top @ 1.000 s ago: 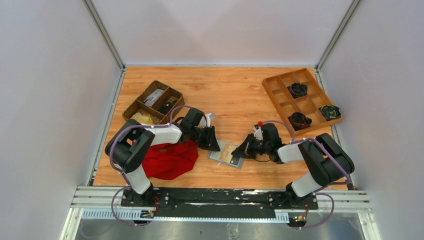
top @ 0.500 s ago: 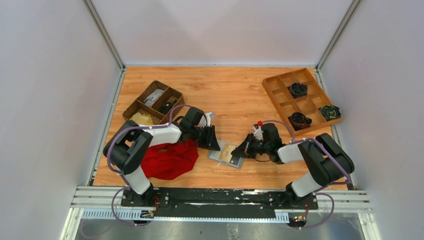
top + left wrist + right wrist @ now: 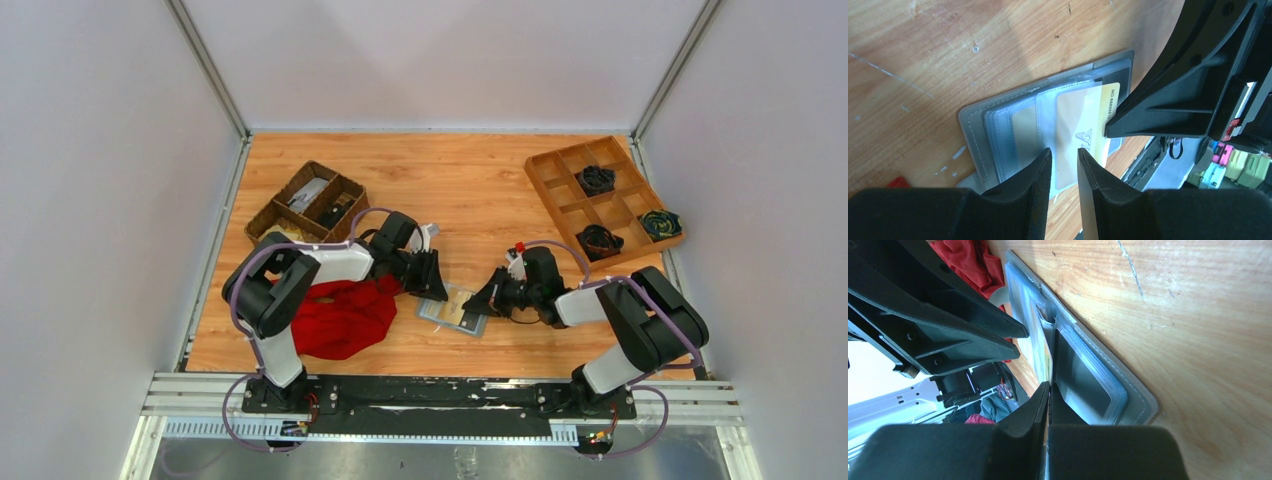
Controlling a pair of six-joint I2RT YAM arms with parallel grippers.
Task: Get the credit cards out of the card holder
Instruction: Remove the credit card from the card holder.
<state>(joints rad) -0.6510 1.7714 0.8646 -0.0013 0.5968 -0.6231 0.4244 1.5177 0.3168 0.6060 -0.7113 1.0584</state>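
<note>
L pincer [image 3: 1064, 152] has slid a bit twd the wallet [image 3: 973, 135] vs half a sec ago, and its elbow swung in w/ it. Tips are now right over the open wallet. Fingers sit a narrow gap apart, gripping nothing. Can't tell if they press the plastic sleeves or hover just above.

Directly beyond that gap is a tan card [image 3: 1075, 112], sticking partway out of its slot on the side facing the R pincer [image 3: 1049, 387]. A 2nd card [image 3: 1023, 127] sits fully in the next sleeve, just beside the L tips on the side away from R.

R pincer hasn't budged. It's closed, and its wrist view shows a thin card edge nipped betw the fingers, so it's prob clamped on that same tan card. Wallet lies flat betw the two pincers, same spot as before.

Meaning: L looks set to pin the wallet so R can draw the card out w/o dragging the whole thing. No card is free yet, and at least one more follows, so it's early in the job.

Behind the L pincer, under its arm, is a red cloth [image 3: 340, 318], near the wallet. Further off, a basket [image 3: 280, 197] lies beyond L and a wooden tray [image 3: 558, 208] well beyond R.
</note>
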